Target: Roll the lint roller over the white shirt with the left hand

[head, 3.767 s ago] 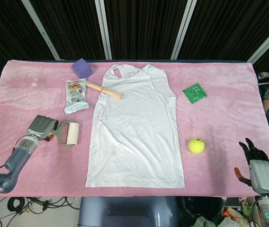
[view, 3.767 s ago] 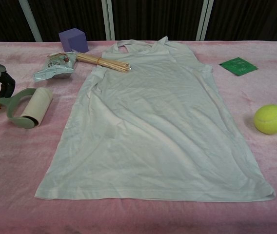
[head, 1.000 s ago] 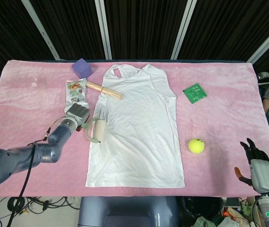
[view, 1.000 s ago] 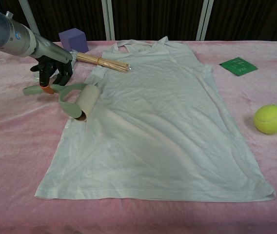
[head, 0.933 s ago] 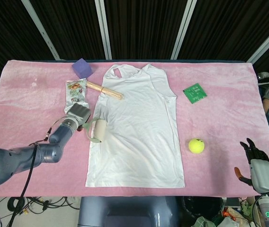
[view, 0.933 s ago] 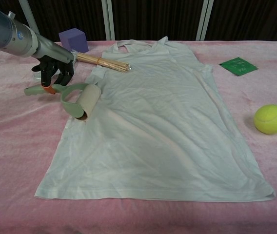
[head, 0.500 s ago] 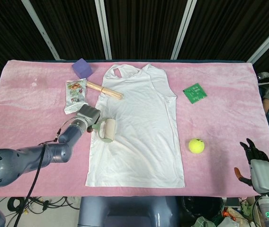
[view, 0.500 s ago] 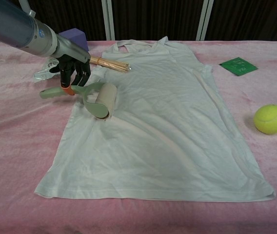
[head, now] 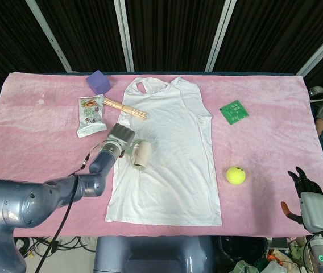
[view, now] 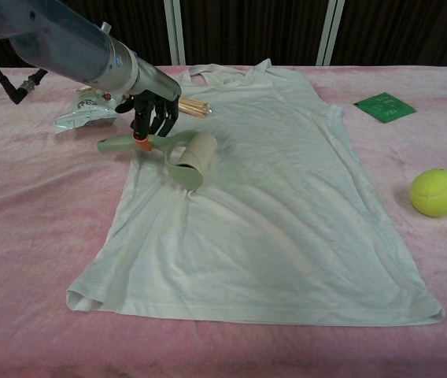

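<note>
the left hand (view: 151, 110), fingers holding the lint roller (view: 186, 154), has rolled further onto the white shirt (view: 271, 205), bunching its left edge, so rolling is underway.

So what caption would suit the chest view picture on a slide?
Left hand holds a lint roller on a white shirt, tennis ball lying alongside.

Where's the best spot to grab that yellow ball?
Grip the tennis ball round its middle, coming from above. It is round, so every side holds alike, and it sits alone on the pink cloth. The right hand is nearest.
</note>
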